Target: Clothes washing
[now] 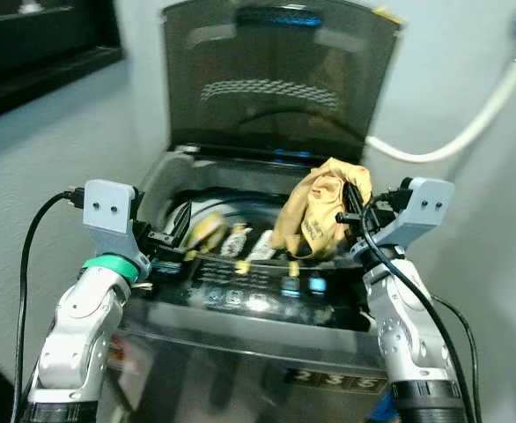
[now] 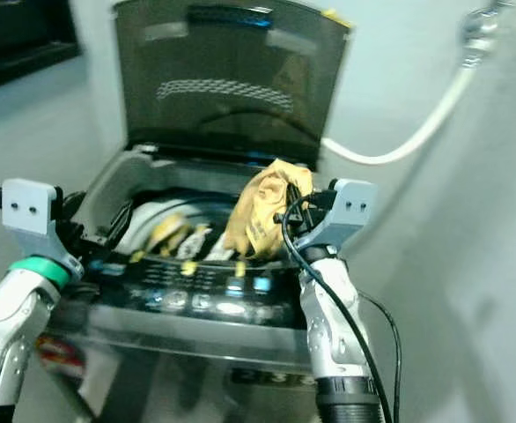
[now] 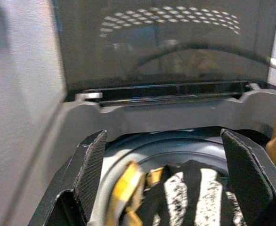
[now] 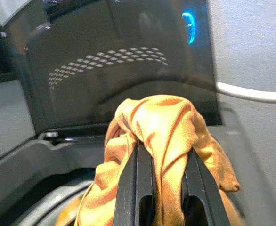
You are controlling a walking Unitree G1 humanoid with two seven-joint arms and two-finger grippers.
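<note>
Silver forearms rise closest to the head camera, one on each side of the washing machine, which serves as the landmark throughout; its control panel faces the robot and its dark lid stands raised behind the tub opening.

On the machine's left, the left gripper hovers at the front-left rim of the tub with its two black fingers spread wide and nothing between them; through that gap the left wrist view looks onto clothes already in the drum, a black-and-white patterned garment and a yellow piece beside it, so two pieces can be told apart there, perhaps more.

On the machine's right, the right gripper pinches one orange cloth, which bunches over the fingertips and hangs down; the bundle hangs above the tub's right edge, just over the panel's far side, with its long axis running roughly vertical.

The coming move turns on this: the open drum lies down and to the left of the held cloth, so the right arm, far nearer than the left, probably needs to shift inward over the opening before letting go.

A white hose crosses the wall to the machine's right; one machine, one lid, one hose, two grippers.
</note>
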